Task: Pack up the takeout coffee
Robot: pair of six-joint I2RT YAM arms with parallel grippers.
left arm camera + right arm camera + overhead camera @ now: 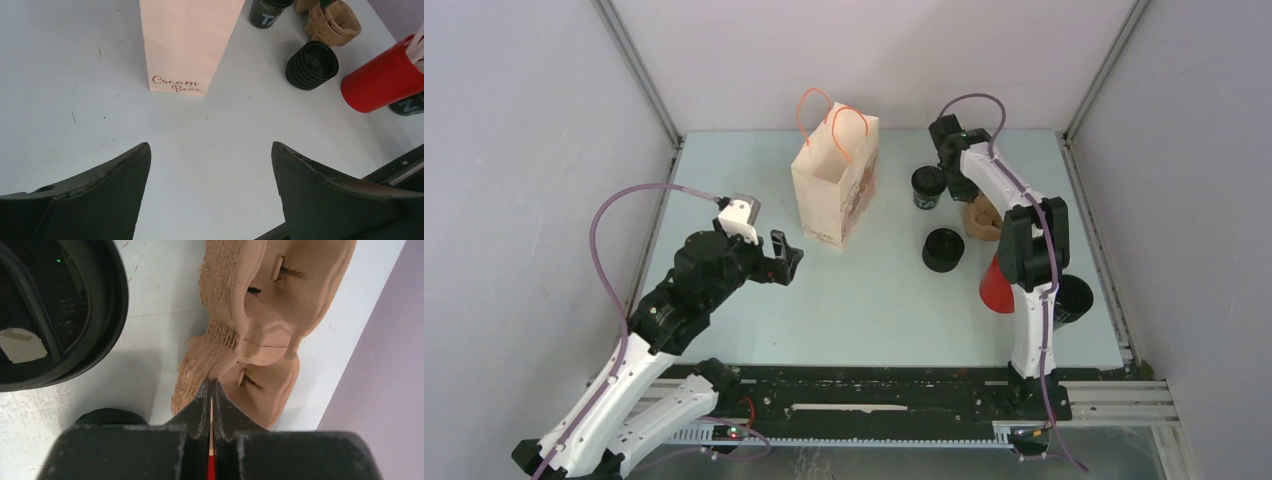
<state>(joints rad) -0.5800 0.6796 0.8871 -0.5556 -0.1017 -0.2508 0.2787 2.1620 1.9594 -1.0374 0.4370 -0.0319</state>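
Right gripper [211,386]: jaws closed, tips at the rim of the carrier [270,315]. Whether they pinch it cannot be told. A lettered cup [929,187] stands between the carrier and the bag [834,190]. The black cup [943,249], short and ribbed, stands upright to the right of the bag, nearer the arm bases, touched by neither gripper. A red cup [996,287] stands farther right of the bag. Left gripper [210,147]: jaws wide, holding nothing, facing the bag's near side.
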